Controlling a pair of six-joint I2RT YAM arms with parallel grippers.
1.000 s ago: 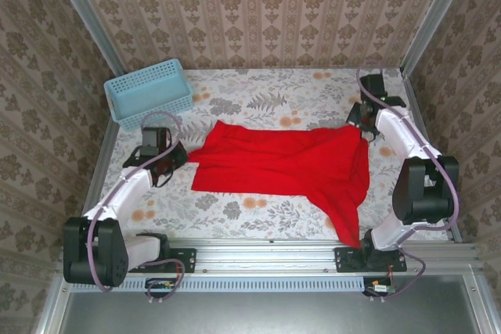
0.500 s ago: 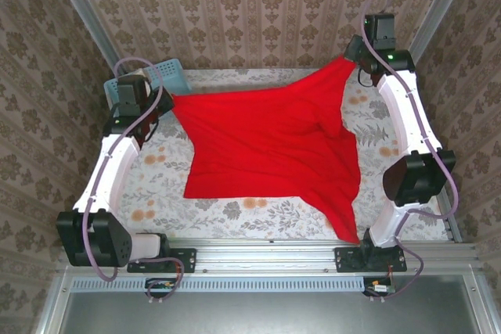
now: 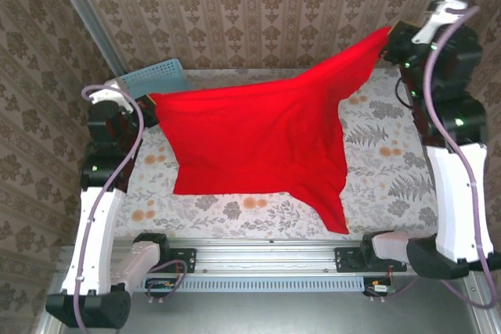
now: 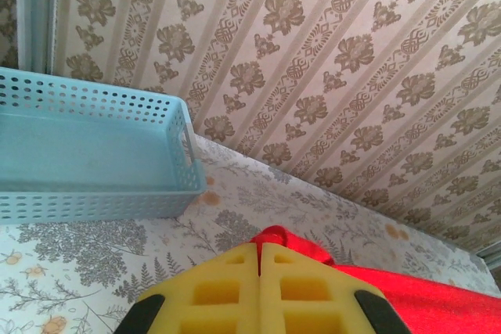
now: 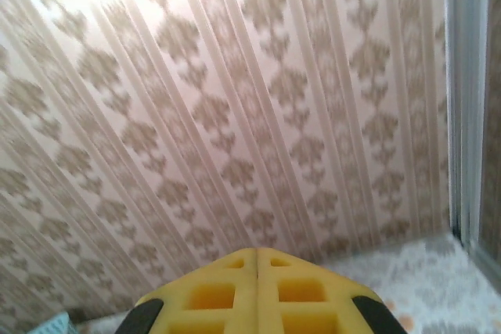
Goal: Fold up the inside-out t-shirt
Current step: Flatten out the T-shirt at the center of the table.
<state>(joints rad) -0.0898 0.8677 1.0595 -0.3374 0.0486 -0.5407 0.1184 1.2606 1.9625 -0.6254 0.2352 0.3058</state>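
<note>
**Ann:** Near edge first: the red t-shirt point(image 3: 258, 138) trails its low hem and one tail on the table point(image 3: 391, 170), with the rest hanging in the air.

**Raj:** The left gripper point(image 4: 258, 252) is clamped tight on a red corner. The right gripper point(image 3: 389, 39) is closed too, pinching the other corner and raised higher.

**Ann:** Uneven, that. The smart play looks like levelling both arms, holding the cloth taut, then laying it flat, short of the blue basket point(image 3: 156, 77) at the back.
</note>
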